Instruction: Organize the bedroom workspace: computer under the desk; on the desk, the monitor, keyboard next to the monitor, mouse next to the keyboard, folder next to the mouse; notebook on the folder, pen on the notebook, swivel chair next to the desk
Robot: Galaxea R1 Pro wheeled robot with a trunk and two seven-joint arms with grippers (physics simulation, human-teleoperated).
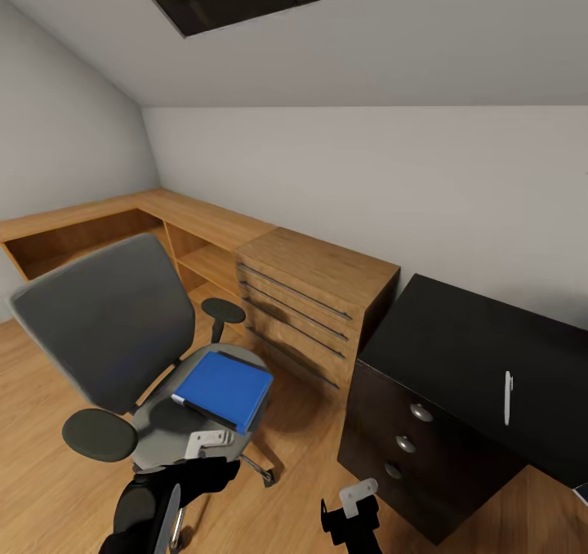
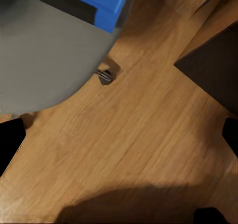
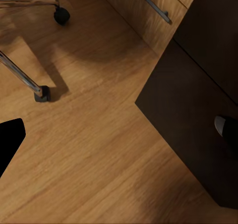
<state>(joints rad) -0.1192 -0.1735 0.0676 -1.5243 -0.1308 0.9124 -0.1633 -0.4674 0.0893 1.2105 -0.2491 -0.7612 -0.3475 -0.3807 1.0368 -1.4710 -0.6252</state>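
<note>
**Folder on chair, pen on dark desk, both claws free**

Head cam: I'm facing the swivel chair (image 1: 122,350), grey seat and back, armrests both sides. The blue folder (image 1: 222,389) lies flat on the seat, toward the seat's right edge, w/ a dark slab just under it that I can't identify. Behind the chair is a low wooden shelf unit, an L-shaped surface running along the wall w/ open shelves below, then a wooden drawer unit (image 1: 306,305) w/ long bar handles. Right of that stands the dark desk (image 1: 457,374) w/ round knobs on the front. A white pen (image 1: 508,397) lies on its top, near the right side of the pic.

Left claw (image 1: 206,441) is low in the head cam, just beside the seat's front edge, near the folder but not touching it. Left wrist cam: its fingers (image 2: 10,142) sit at opposite edges of the frame, spread wide, nothing between them; wood floor (image 2: 129,144) below, seat edge and a corner of the folder (image 2: 106,1) ahead, plus one chair caster (image 2: 105,76).

Right claw (image 1: 357,497) hangs over the floor between chair and dark desk. Right wrist cam: fingers (image 3: 10,140) spread wide too, released, holding nothing. Floor below, chair legs w/ two casters, desk front beside it.
</note>
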